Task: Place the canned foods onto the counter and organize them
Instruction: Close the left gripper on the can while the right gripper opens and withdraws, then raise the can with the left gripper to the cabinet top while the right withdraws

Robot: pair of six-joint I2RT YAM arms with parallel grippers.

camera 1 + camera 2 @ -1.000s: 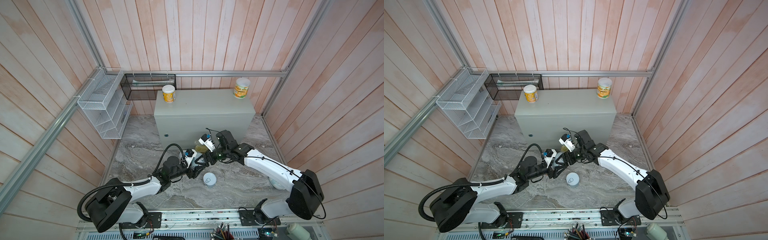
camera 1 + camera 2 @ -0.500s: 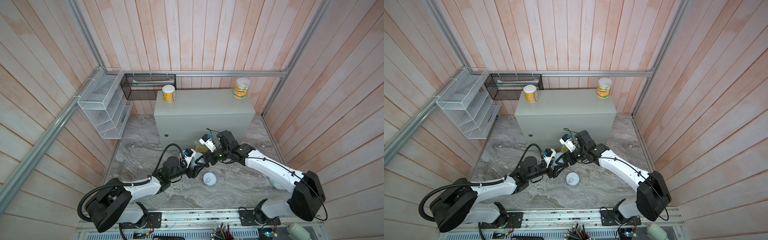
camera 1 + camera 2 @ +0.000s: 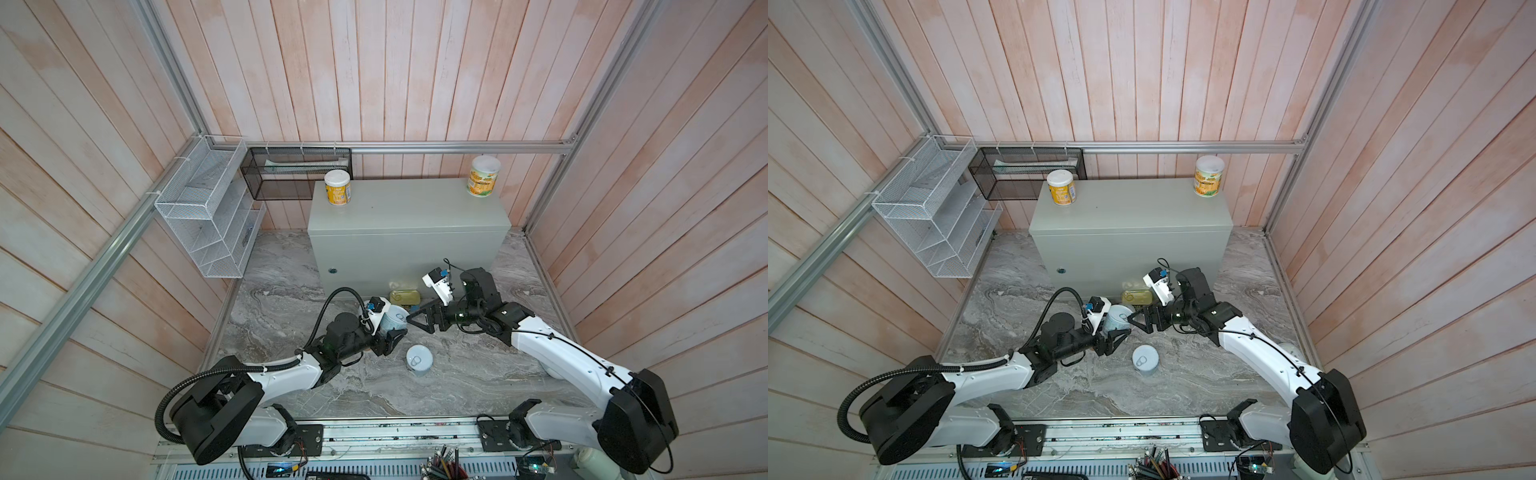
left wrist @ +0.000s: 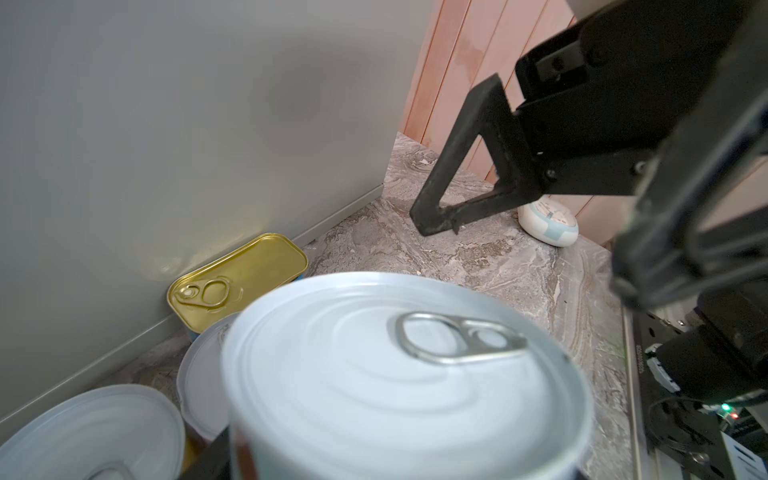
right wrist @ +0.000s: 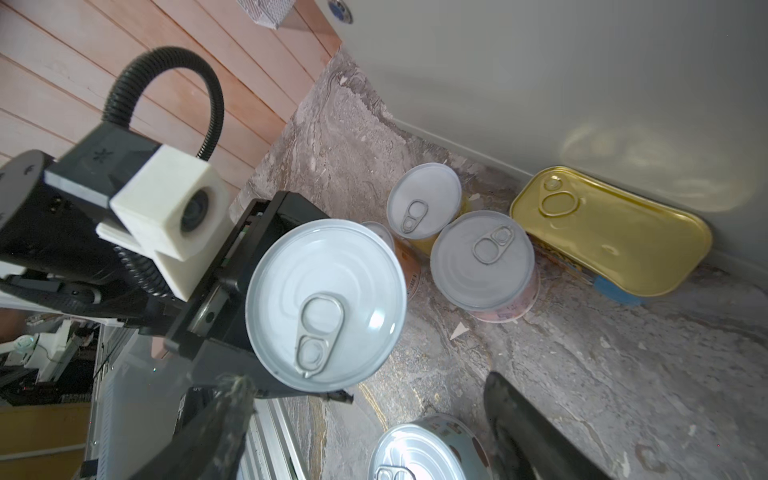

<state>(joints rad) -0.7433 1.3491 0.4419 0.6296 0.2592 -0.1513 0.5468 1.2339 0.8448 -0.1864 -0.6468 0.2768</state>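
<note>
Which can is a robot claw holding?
The silver-topped can gripped by the left claw; the other cans all stand free, with no claw touching them.

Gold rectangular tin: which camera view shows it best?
The right wrist view: the gold tin shows its whole top, sharp, beside the counter. The left wrist view shows it partly behind a can; both top views show it small.

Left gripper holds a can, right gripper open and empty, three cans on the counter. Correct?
Two cans on the counter, not three: a yellow can and an orange can, per both top views. The left gripper holds a raised can; the right gripper is open, empty.
</note>
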